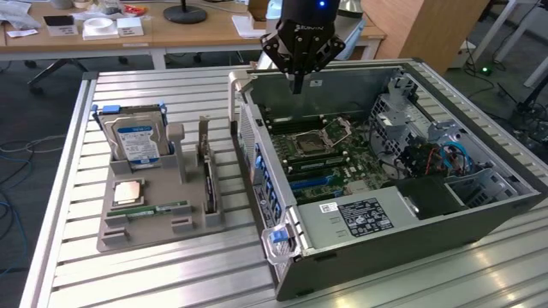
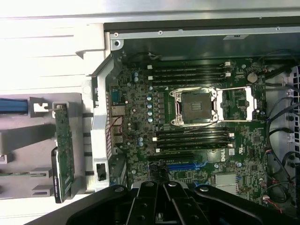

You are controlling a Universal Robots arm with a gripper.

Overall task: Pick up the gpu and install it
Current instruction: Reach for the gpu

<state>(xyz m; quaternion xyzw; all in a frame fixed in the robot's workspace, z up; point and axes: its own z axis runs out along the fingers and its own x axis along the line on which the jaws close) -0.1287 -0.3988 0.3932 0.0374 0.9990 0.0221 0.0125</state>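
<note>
Your claw point(image 1: 297, 86) is hanging over the inside of the case point(image 1: 428, 237), fingers pinched fully together and gripping nothing. From the wrist view the claw point(image 2: 164, 199) is looking straight down at the motherboard point(image 2: 187, 117) inside the case.

The gpu point(image 1: 208, 183) is not in hand. It is standing on edge in a slot of the grey holder point(image 1: 145, 231) on the desk point(image 1: 154, 276), just outside the case wall, on the exterior view's left of the case. Its pale metal bracket is rising at the end farther from the camera. The hard drive point(image 1: 137, 138) is sitting in the same holder, farther from the case than the gpu. In the wrist view the gpu point(image 2: 63, 145) is showing as a narrow green strip beside the case wall.

You are probably dealing with a light, stiff card, thin enough to flex or crack if squeezed hard across its face. Small parts on the board are likely fragile, so the bare upper edge, towards the bracket end, looks like the safest place to take hold. The metal bracket itself may be slippery. Keeping the card upright should matter, since a tilted pull could bind it in the slot.
</note>
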